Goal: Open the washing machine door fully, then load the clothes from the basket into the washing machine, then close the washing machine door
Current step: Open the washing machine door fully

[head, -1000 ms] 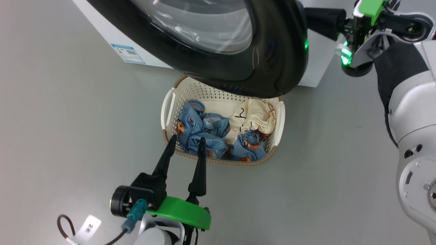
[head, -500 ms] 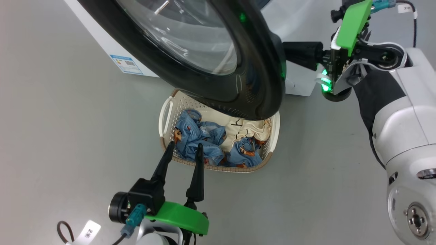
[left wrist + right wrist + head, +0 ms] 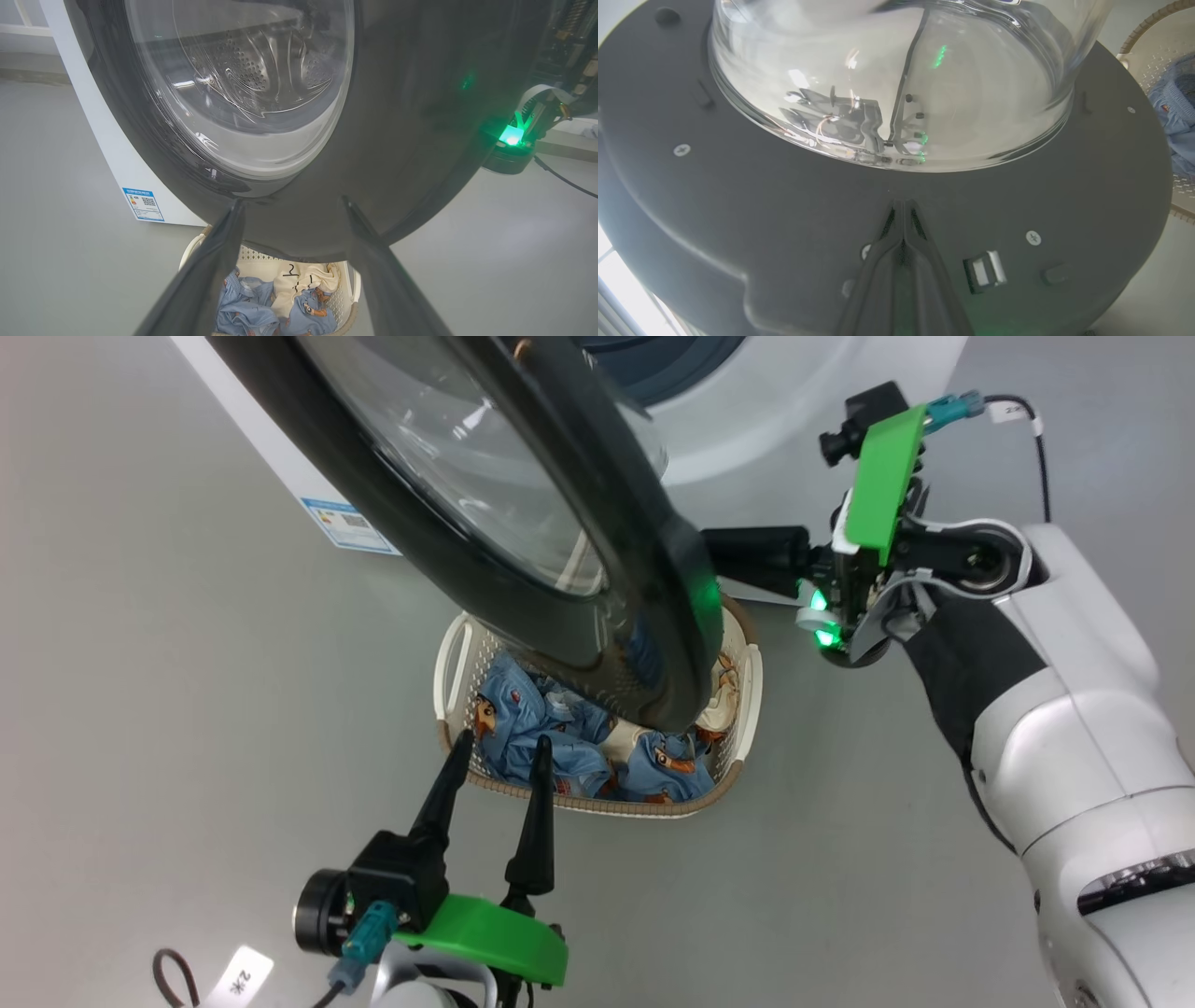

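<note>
Head view: washing machine door (image 3: pixel 467 513) stands partly open, swung out above the basket (image 3: pixel 597 805) of clothes (image 3: pixel 532 709) on the floor. Judged heavy, rigid and hinged. The glossy rim looks slippery and the glass bowl is best avoided, so push on the matt inner face near the free edge. On the washing machine (image 3: pixel 794 411) side, the right tool (image 3: pixel 903 207) is clenched and empty, its tips against that inner face just below the glass. Opposite, the left tool (image 3: pixel 502 742) is released and empty, hovering at the basket's near rim, apart from the door.
</note>
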`<state>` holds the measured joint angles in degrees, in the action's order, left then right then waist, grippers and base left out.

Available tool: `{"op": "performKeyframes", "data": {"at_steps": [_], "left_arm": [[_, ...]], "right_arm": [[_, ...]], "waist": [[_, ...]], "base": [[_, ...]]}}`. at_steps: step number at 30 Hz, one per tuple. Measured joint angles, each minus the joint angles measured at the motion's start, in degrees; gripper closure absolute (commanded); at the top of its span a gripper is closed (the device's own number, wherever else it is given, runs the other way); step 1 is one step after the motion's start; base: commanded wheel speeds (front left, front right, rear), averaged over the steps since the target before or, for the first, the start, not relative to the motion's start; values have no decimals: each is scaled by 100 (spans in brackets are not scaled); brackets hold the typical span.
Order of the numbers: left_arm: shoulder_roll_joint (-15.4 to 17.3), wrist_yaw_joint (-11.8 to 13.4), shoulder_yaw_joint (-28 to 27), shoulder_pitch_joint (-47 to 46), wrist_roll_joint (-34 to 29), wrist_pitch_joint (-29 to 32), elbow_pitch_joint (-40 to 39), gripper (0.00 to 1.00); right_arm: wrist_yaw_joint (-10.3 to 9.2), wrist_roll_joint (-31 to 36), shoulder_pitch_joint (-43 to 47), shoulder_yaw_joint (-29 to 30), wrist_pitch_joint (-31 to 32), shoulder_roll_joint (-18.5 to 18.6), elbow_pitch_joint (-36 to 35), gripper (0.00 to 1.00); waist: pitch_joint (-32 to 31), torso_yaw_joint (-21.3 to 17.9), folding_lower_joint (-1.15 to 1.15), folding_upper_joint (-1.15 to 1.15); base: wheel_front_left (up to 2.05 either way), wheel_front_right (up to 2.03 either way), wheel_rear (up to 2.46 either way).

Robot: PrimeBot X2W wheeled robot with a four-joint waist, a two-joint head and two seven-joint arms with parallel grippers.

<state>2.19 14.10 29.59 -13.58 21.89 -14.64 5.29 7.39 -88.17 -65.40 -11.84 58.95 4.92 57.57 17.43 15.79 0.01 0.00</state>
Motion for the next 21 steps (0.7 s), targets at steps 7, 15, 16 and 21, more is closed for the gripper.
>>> {"op": "performKeyframes", "data": {"at_steps": [7, 15, 16, 21], "left_arm": [[1, 0, -38, 99, -46, 0, 9, 0], [2, -2, -65, 190, -59, 0, 12, 0], [3, -12, -65, 195, -59, 0, 15, 0], [3, -26, -78, 206, -93, 0, 29, 0]], "right_arm": [[0, -658, 280, -906, -235, 2, -392, 100], [0, -1230, 452, -1709, -500, 1, -643, 100], [0, -1298, 460, -1785, -523, 0, -656, 100], [0, -1588, 465, -2150, -652, 0, -706, 100]], "waist": [[-77, -31, 0, 0], [-148, -47, 0, 0], [-158, -47, 0, 0], [-198, -51, -1, 0]], "base": [[0, 0, 0], [0, 0, 0], [0, 0, 0], [0, 0, 0]]}}
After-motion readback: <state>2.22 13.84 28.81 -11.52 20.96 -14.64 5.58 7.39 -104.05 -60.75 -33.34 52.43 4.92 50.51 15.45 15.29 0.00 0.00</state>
